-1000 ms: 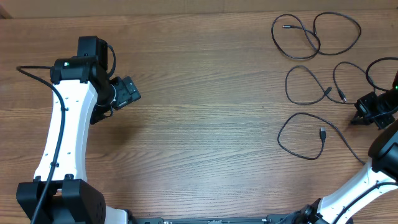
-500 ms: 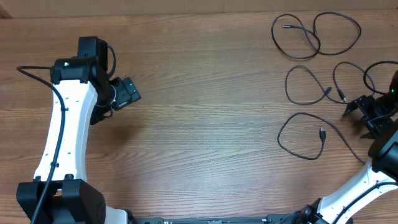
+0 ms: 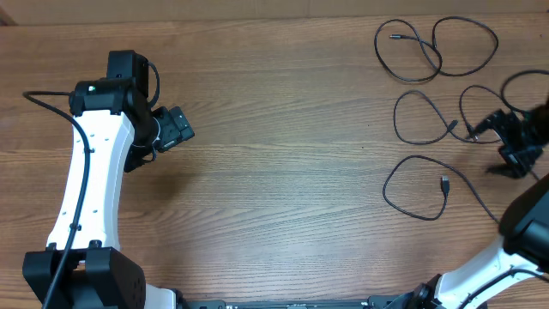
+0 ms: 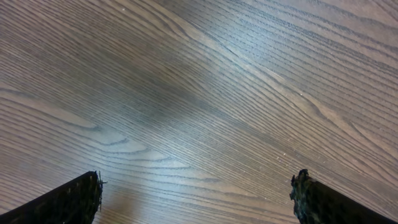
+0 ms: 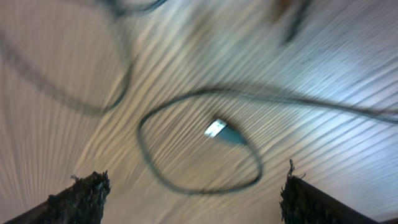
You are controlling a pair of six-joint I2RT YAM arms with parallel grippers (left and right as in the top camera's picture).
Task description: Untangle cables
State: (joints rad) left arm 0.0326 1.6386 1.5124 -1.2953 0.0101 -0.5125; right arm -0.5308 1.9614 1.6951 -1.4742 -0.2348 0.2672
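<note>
Moved: right gripper (image 3: 496, 144) has swung toward 2 o'clock, jaws now spread, grasping nothing.
Left gripper (image 3: 182, 129): released, at 9 o'clock.
Cables (image 3: 395, 116): separate loops, 1 to 3 o'clock.
Surface: wood-grain table (image 3: 283, 172).

On the table (image 3: 283, 172), the far cable (image 3: 438, 58) lies in the far right corner, the middle cable (image 3: 396, 116) nearer, the near cable (image 3: 385, 190) nearest. The right gripper (image 3: 487, 148) sits just right of the middle cable, and the left gripper (image 3: 187, 129) is over the left half.
</note>
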